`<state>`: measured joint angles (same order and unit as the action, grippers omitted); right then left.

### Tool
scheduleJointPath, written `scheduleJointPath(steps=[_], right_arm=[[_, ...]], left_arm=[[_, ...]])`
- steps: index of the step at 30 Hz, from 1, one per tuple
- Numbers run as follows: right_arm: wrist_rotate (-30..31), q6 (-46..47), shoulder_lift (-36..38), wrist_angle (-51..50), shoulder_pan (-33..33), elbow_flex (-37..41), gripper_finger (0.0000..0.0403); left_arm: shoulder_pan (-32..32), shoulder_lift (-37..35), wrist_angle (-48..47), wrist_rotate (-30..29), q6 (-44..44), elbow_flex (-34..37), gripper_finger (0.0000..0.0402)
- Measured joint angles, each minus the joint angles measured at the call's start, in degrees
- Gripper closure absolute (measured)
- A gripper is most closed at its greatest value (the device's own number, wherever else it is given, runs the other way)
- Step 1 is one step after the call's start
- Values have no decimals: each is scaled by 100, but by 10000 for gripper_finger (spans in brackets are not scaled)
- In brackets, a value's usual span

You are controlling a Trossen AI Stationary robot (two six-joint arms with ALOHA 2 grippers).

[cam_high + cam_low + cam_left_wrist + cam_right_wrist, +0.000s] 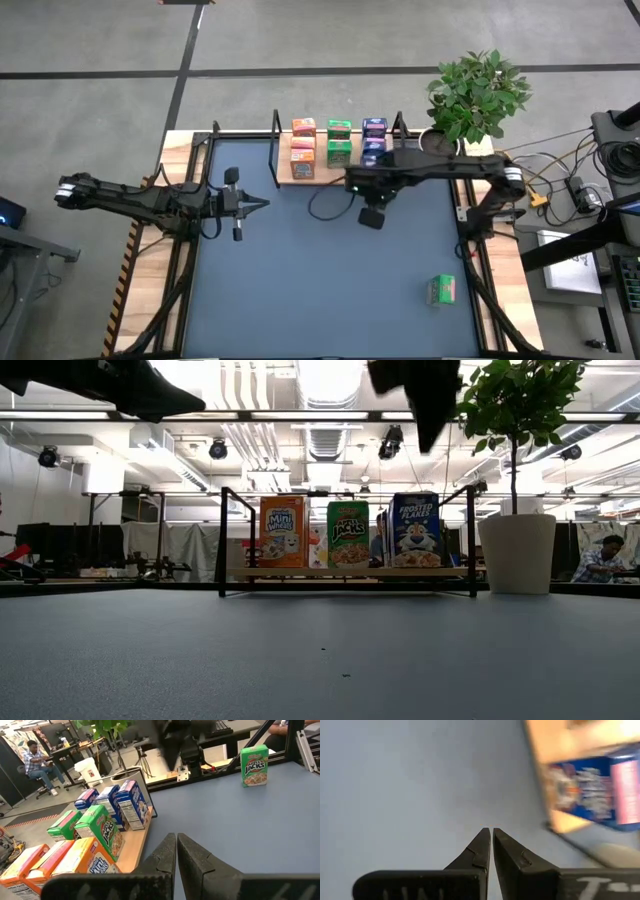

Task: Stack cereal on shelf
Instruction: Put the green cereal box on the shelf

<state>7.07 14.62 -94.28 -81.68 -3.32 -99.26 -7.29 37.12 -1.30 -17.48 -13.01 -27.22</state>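
1. Eight cereal boxes stand on the shelf (300,180) at the far edge of the table (300,290): three orange boxes (303,147), two green boxes (339,141) and three blue boxes (374,135), in three rows from front to back. One more green box (441,290) stands alone on the table near the front right corner, well apart from the shelf.

2. The right pincer (350,182) hangs above the table just in front of the shelf, near the blue boxes; its fingers are pressed together and hold nothing. The left pincer (262,203) hovers over the left part of the table, also closed and empty.

3. Risk: the right pincer is beside the full rows. A careless swing away could clip the front blue box and topple it into the ones behind.

4. Risk: the lone green box is upright and probably light. A closed pincer coming down on it would knock it over rather than grip it, so the fingers would need to spread first.

5. Risk: a grip set off-centre on that box could turn it or let it slip during the carry.

6. Risk: the free place seems to be in the green row, between orange and blue. A tilted box lowered there could catch its neighbours or the black frame posts (276,150).

7. Risk: the potted plant (470,100) stands just right of the shelf; the right arm could brush its leaves.
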Motion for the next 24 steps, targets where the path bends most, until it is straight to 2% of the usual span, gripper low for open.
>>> scheduleJointPath(steps=[4,9,20,24], right_arm=[[-466,925,342,539,554,49,390],[-612,2290,656,1140,1457,304,390],[-1118,6836,793,1195,3520,1094,390],[-1177,8370,794,768,4145,1132,390]], left_arm=[[-1,-2,2,-2,2,0,402],[-1,-4,4,0,2,0,402],[-2,-7,10,0,48,0,402],[0,-9,45,-1,48,0,402]])
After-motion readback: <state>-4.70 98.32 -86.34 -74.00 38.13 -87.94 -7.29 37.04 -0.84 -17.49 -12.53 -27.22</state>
